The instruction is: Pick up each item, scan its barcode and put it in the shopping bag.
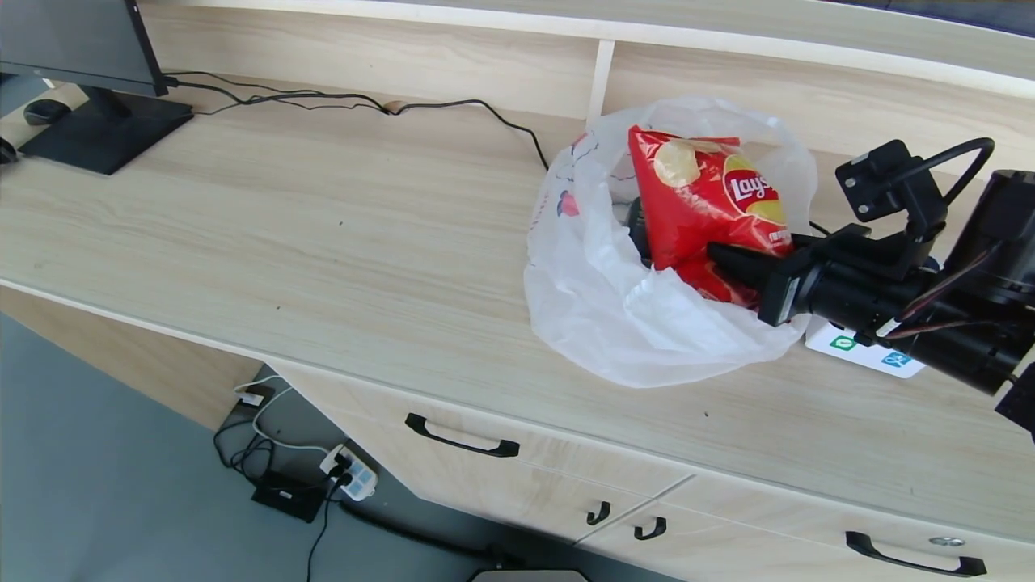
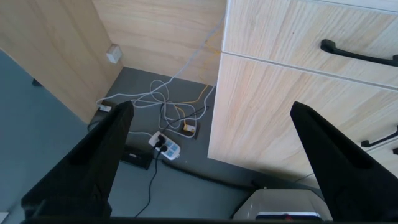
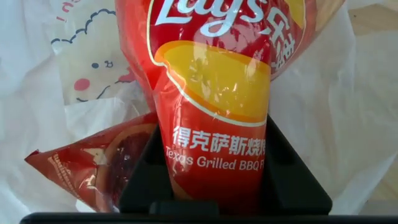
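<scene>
- A white plastic shopping bag (image 1: 614, 323) is set on the wooden desk (image 1: 323, 242), toward its right side, with its mouth open upward.
- A red chip bag (image 1: 703, 198) is held upright in the mouth of the shopping bag, its lower part inside and its top standing above the rim.
- The chip bag is gripped at its lower end by the right gripper (image 1: 732, 267); the jaws are clamped on either side of it.
- A second, darker red packet (image 3: 93, 168) is seen lying inside the shopping bag, just beside the chip bag.
- A white card (image 1: 865, 352) with a green and a blue mark is laid on the desk, touching the right side of the shopping bag, beneath the right arm.
- The left gripper (image 2: 211, 106) is held just above desk height, past the front edge, over the drawer fronts (image 2: 298, 93) and above the floor; its jaws are spread wide apart, with nothing between them.
- A power strip (image 2: 165, 146) with tangled cables is seen on the floor.
- A monitor (image 1: 73, 40) is placed at the desk's far left corner, and a black cable (image 1: 453, 105) is run along the back.
</scene>
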You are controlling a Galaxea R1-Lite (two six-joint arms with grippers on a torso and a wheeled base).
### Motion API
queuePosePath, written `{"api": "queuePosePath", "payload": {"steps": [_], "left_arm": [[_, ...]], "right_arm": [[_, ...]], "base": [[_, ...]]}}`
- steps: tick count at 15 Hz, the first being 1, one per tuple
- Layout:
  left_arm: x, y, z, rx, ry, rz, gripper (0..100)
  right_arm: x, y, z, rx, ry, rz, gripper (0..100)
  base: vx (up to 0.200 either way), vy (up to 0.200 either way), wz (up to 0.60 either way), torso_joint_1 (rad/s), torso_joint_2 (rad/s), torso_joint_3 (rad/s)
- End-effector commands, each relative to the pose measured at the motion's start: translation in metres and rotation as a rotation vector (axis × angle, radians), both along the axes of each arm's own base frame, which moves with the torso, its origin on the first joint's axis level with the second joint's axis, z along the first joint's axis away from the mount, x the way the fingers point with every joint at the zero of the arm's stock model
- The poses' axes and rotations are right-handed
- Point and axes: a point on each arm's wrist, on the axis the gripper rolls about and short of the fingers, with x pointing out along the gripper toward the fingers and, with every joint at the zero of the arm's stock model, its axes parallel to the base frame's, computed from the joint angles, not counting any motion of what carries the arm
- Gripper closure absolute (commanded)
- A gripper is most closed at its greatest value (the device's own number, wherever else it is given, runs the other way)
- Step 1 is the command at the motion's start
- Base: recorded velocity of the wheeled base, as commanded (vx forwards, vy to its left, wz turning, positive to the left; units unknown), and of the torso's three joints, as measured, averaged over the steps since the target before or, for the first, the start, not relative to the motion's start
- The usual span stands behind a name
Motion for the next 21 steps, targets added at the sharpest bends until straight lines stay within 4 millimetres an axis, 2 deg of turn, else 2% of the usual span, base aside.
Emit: {"api": "queuePosePath", "payload": {"steps": [1,5,6,8,10,13,14,19,21], "left_arm": [[0.0,0.0,0.0,0.0,0.0,0.0,0],[0.0,0.0,0.0,0.002,0.0,0.0,0],[0.0,0.0,0.0,0.0,-0.001,0.0,0],[0.0,0.0,0.0,0.002,-0.001,0.0,0],[0.0,0.0,0.0,0.002,0.0,0.0,0],[0.0,0.0,0.0,0.0,0.0,0.0,0],[0.0,0.0,0.0,0.0,0.0,0.0,0],[0.0,0.0,0.0,0.0,0.0,0.0,0],[0.0,0.0,0.0,0.0,0.0,0.0,0]], "right_arm": [[0.008,0.005,-0.005,-0.009,0.019,0.01,100],[0.014,0.023,-0.013,-0.088,0.013,0.072,100],[0.015,0.038,-0.012,-0.088,0.0,0.128,100],[0.018,0.052,-0.003,-0.074,-0.032,0.161,100],[0.02,0.054,0.003,-0.064,-0.054,0.161,100],[0.022,0.044,0.007,-0.048,-0.055,0.13,100],[0.022,0.041,0.007,-0.042,-0.055,0.124,0],[0.013,0.036,0.018,-0.018,-0.078,0.121,0],[0.009,0.027,0.027,0.0,-0.098,0.1,0]], "base": [[0.0,0.0,0.0,0.0,0.0,0.0],[0.0,0.0,0.0,0.0,0.0,0.0],[0.0,0.0,0.0,0.0,0.0,0.0],[0.0,0.0,0.0,0.0,0.0,0.0],[0.0,0.0,0.0,0.0,0.0,0.0],[0.0,0.0,0.0,0.0,0.0,0.0],[0.0,0.0,0.0,0.0,0.0,0.0],[0.0,0.0,0.0,0.0,0.0,0.0],[0.0,0.0,0.0,0.0,0.0,0.0]]}}
